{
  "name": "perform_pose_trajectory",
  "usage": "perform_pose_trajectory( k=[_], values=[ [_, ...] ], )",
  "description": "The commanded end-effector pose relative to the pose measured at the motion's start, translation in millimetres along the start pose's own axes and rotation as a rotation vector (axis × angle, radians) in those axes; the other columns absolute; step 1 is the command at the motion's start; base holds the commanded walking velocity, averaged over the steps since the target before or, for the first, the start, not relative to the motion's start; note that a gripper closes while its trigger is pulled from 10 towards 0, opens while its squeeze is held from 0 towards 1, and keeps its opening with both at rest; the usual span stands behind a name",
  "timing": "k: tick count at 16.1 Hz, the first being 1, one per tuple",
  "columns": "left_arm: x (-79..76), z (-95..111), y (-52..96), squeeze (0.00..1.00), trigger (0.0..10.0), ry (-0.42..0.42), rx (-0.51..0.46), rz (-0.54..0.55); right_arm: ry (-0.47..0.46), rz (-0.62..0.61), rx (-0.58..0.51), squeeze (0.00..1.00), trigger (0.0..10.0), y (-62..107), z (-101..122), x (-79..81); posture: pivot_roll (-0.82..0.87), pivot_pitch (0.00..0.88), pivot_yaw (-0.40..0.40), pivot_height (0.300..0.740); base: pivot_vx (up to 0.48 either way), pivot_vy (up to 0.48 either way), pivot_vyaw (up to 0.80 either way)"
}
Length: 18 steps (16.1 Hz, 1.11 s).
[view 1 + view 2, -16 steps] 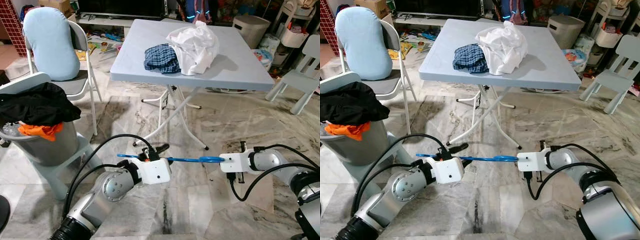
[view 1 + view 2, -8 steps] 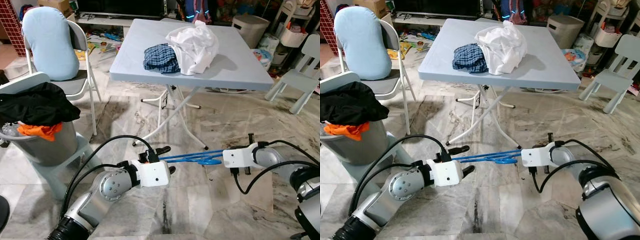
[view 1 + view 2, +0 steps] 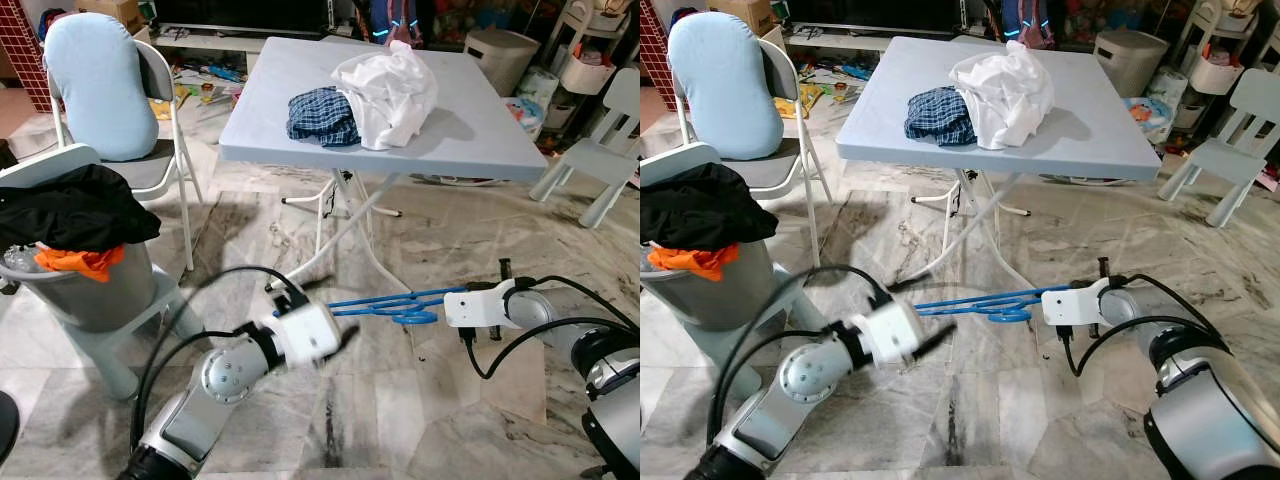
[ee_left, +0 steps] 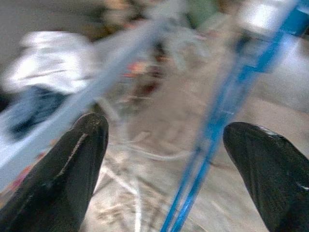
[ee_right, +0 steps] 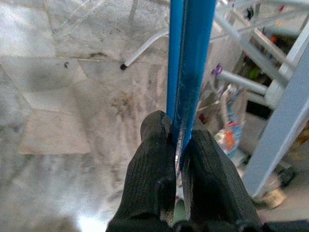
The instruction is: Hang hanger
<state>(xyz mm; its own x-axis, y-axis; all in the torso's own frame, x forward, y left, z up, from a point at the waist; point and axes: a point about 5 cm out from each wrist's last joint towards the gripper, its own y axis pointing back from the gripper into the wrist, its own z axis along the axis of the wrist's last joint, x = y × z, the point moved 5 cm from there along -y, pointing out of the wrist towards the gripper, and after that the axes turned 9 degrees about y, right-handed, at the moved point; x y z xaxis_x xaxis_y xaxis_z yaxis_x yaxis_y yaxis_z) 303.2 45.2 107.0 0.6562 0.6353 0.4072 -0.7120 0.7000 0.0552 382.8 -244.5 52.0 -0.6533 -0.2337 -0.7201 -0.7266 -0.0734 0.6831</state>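
Note:
A blue hanger (image 3: pixel 385 303) hangs level well above the marble floor, in front of the folding table (image 3: pixel 480 140). My right gripper (image 5: pixel 176 130) is shut on the hanger's right end, with the blue bars running out from between its fingers. My left gripper (image 4: pixel 169 130) is open at the hanger's left end. Its two black fingers (image 4: pixel 72 164) stand wide apart, and the hanger (image 4: pixel 212 125) passes between them untouched. In the head views the left gripper (image 3: pixel 335 325) is blurred by motion.
A white garment (image 3: pixel 390 85) and a plaid one (image 3: pixel 322 115) lie on the table. At the left a grey basket (image 3: pixel 90 290) holds black and orange clothes, behind it a chair with a blue cushion (image 3: pixel 95 85). A small white chair (image 3: pixel 600 150) stands at the far right.
My left gripper is still open at the hanger's left end, and that arm now blurs with movement. The right gripper keeps its hold and has shifted and turned.

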Motion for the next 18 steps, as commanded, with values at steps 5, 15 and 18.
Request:
perform_pose_trajectory(
  k=[5,15,18],
  values=[
    [29.1,11,22.5,1.0,10.0,0.144,-0.098,0.397,-0.607,0.079,-0.06,0.0,0.0,-6.3,11,29.7,0.12,0.035,-0.119,0.74,0.0,0.0,0.0],
    [29.0,-27,24.6,0.0,10.0,0.497,0.025,0.547,-1.466,-0.079,0.043,0.0,10.0,1.5,12,83.0,-0.04,0.093,-0.066,0.74,0.0,0.0,0.0],
    [37.4,-31,21.3,0.0,10.0,0.541,0.035,0.568,-1.545,-0.123,0.086,0.0,10.0,9.7,22,93.2,-0.06,0.099,-0.063,0.74,0.0,0.0,0.0]
  ],
)
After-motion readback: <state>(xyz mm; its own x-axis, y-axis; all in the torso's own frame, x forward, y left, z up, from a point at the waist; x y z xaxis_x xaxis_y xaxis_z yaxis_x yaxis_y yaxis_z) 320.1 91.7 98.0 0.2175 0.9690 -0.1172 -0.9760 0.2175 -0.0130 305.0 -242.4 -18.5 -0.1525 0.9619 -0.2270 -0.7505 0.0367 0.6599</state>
